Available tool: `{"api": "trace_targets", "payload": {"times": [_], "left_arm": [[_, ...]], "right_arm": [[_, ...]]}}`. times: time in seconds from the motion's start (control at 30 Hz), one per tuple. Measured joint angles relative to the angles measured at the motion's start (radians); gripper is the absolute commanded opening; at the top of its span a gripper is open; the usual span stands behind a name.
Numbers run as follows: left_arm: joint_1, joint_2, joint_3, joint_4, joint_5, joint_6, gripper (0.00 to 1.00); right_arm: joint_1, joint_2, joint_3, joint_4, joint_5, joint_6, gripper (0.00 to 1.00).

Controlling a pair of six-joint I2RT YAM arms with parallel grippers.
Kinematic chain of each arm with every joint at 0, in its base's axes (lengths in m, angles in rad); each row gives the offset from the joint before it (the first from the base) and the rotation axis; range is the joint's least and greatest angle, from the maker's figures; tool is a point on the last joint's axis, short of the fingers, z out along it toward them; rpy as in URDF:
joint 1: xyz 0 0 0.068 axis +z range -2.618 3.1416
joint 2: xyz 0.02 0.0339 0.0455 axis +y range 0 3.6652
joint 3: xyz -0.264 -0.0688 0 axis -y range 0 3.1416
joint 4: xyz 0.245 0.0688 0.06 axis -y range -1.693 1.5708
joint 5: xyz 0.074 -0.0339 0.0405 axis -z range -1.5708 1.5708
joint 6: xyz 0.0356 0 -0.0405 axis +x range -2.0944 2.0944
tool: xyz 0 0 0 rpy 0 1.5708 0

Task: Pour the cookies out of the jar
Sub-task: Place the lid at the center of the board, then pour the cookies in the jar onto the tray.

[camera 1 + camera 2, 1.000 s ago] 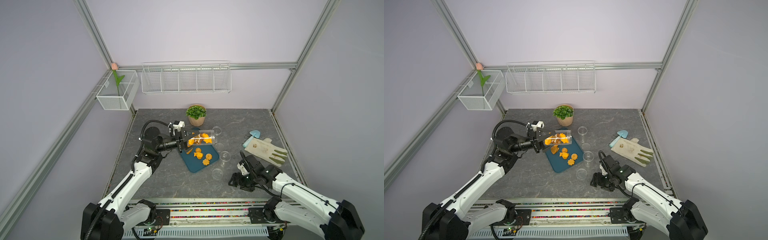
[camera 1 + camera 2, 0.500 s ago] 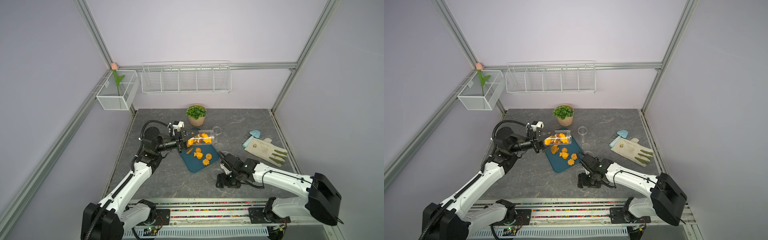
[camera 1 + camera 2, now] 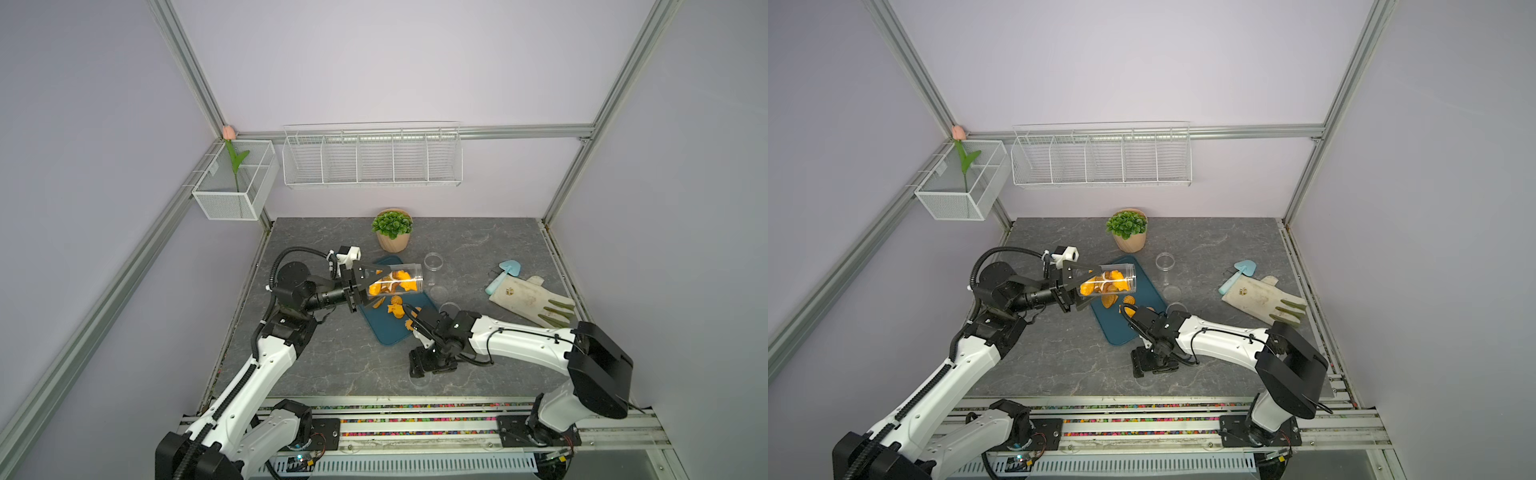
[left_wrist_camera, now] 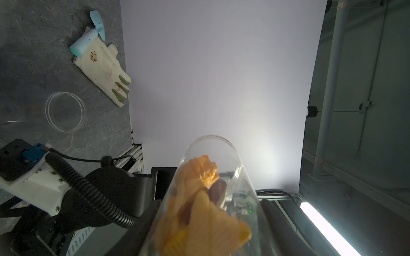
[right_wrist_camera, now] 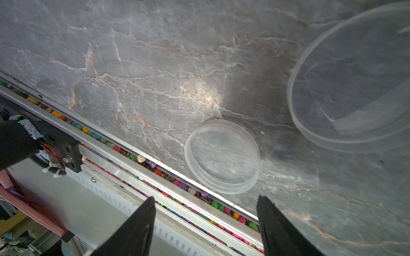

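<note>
Both top views: left gripper [image 3: 368, 286] clenched on the clear jar [image 3: 401, 282], jar held on its side in the air above the back end of the blue tray [image 3: 386, 334], just left of the surface's middle. Some cookies [image 3: 399, 279] inside the jar, others loose on the tray. Right gripper [image 3: 417, 370] low near the front edge.

Left wrist view: jar [image 4: 213, 177] mouth pointing away, cookies [image 4: 199, 195] bunched inside. Glove [image 4: 102, 71] and blue trowel [image 4: 88, 42] near the right edge.

Right wrist view: right gripper [image 5: 205, 199] released, fingers apart, nothing between them. Clear lid [image 5: 221, 156] flat on the surface just ahead, close to the front edge.
</note>
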Motion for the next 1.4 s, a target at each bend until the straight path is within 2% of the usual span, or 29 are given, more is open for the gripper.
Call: {"api": "trace_targets", "payload": {"times": [0.27,0.63,0.87,1.07,1.2,1.4], "left_arm": [[0.005,-0.005,0.000,-0.004,0.000,0.000,0.65],[0.007,0.009,0.000,-0.003,-0.005,0.006,0.65],[0.011,0.045,-0.048,0.034,-0.021,0.018,0.65],[0.012,0.085,-0.060,0.068,-0.023,0.019,0.65],[0.016,0.098,-0.074,0.108,-0.023,0.019,0.65],[0.024,0.120,-0.111,0.148,-0.023,0.019,0.65]], "right_arm": [[0.022,-0.052,-0.005,-0.004,0.001,-0.016,0.74],[0.006,-0.386,-0.087,0.015,0.015,-0.114,0.77],[-0.193,-0.588,-0.069,-0.025,0.031,-0.198,0.83],[-0.406,-0.667,-0.026,-0.074,-0.007,-0.259,0.86],[-0.552,-0.660,-0.023,-0.079,-0.122,-0.277,0.95],[-0.673,-0.642,-0.023,0.006,-0.333,-0.256,0.97]]}}
